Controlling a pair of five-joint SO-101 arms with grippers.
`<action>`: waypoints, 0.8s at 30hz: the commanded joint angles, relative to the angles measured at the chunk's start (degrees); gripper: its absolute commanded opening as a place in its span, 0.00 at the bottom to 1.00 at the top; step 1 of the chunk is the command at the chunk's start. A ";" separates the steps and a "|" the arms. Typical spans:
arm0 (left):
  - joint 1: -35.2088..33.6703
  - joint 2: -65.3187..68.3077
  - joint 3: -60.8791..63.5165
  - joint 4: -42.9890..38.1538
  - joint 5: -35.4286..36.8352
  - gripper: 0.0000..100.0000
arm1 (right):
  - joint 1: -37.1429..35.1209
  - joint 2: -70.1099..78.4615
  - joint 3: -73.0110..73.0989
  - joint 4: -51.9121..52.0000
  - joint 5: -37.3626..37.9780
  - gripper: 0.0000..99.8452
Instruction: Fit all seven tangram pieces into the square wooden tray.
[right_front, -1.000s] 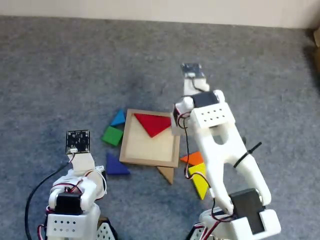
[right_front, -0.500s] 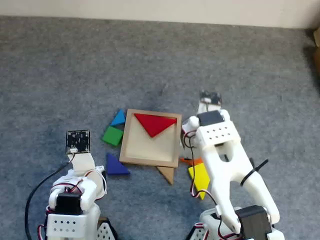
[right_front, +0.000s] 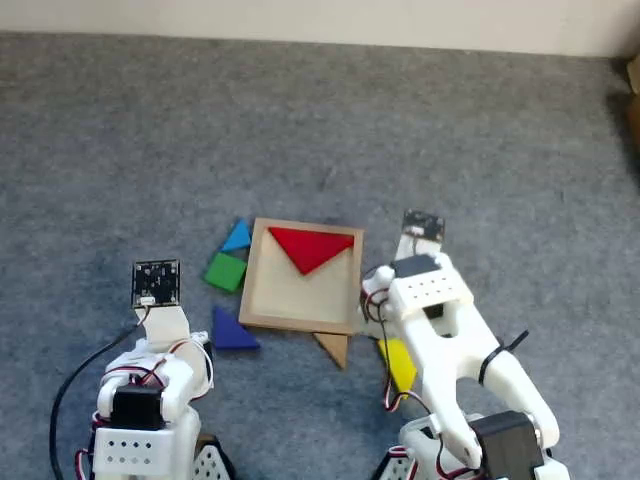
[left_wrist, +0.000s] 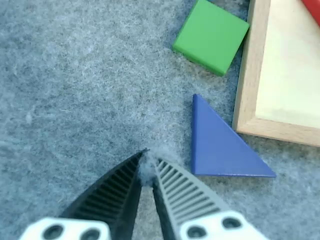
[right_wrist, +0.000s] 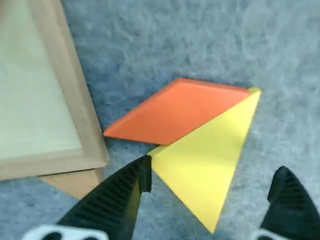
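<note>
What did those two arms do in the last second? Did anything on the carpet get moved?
The right gripper pulled back from the far corner of the tray toward its base and now hovers, fingers open, over the orange piece and yellow triangle. It took hold of nothing. The left gripper and the red triangle in the tray stayed put.

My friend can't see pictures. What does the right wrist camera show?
The right arm's open end effector hangs over a yellow wooden triangle that touches an orange wooden parallelogram on grey carpet. A corner of the square wooden tray is beside them.
</note>
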 joint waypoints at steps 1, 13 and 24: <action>-0.48 -0.57 1.19 0.26 -0.09 0.00 | -1.01 -2.59 1.36 -4.62 -0.62 0.36; -0.48 -0.57 1.19 0.26 -0.09 0.00 | -0.92 -2.51 5.76 -9.54 -0.62 0.36; -0.48 -0.57 1.19 0.26 -0.09 0.00 | 3.74 -3.21 5.67 -9.10 0.00 0.20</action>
